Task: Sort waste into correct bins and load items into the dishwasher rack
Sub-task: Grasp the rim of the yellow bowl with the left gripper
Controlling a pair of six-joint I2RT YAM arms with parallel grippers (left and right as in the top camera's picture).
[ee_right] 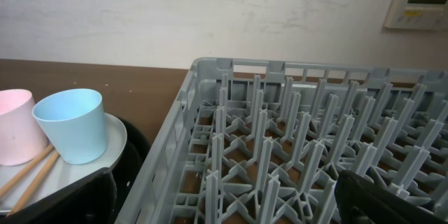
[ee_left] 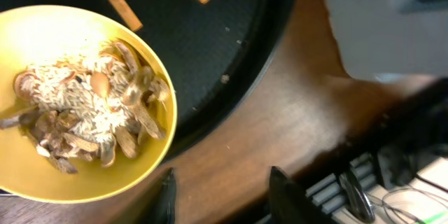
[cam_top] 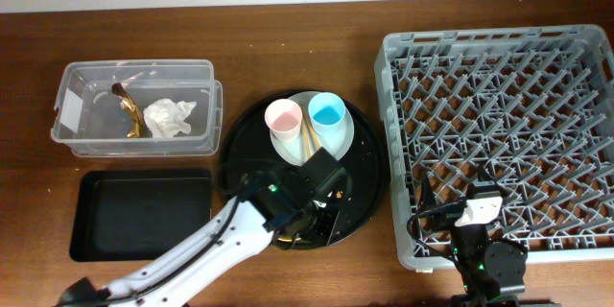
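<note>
The yellow bowl holds beige rice-like food scraps and sits on the round black tray. My left gripper is partly closed just right of the bowl's rim, with only brown table between its fingers. From overhead, the left gripper hides the bowl. The pink cup, the blue cup and the chopsticks rest on the pale plate. The tissue and gold wrapper lie in the clear tub. My right gripper is open over the rack's left half.
The shallow black rectangular tray lies at the front left, below the tub. The grey rack fills the right side of the table. The left arm reaches in from the bottom left across the round tray.
</note>
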